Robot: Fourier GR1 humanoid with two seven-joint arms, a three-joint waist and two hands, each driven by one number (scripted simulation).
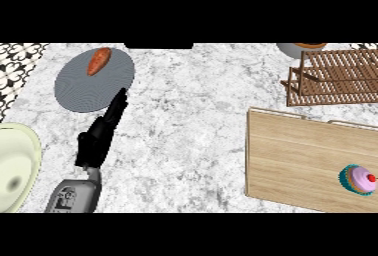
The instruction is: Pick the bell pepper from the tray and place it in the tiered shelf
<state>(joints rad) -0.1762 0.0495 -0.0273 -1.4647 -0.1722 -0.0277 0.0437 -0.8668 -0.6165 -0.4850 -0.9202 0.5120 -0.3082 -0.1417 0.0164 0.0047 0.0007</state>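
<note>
An orange-red, elongated vegetable [99, 60] lies at the far side of a round grey tray [81, 92] at the counter's back left. My left hand [98, 138] stretches up from the lower left with straight fingers, open and holding nothing. Its fingertips [120, 96] overlap the tray's right edge, a short way below and to the right of the vegetable, not touching it. The wooden slatted tiered shelf [332, 77] stands at the back right. My right hand does not show.
A light wooden cutting board [303, 160] lies at the right with a pink-frosted cupcake [360, 179] on it. A pale green basin [16, 165] sits at the left edge. A round pot [303, 48] stands behind the shelf. Marble counter spans the middle.
</note>
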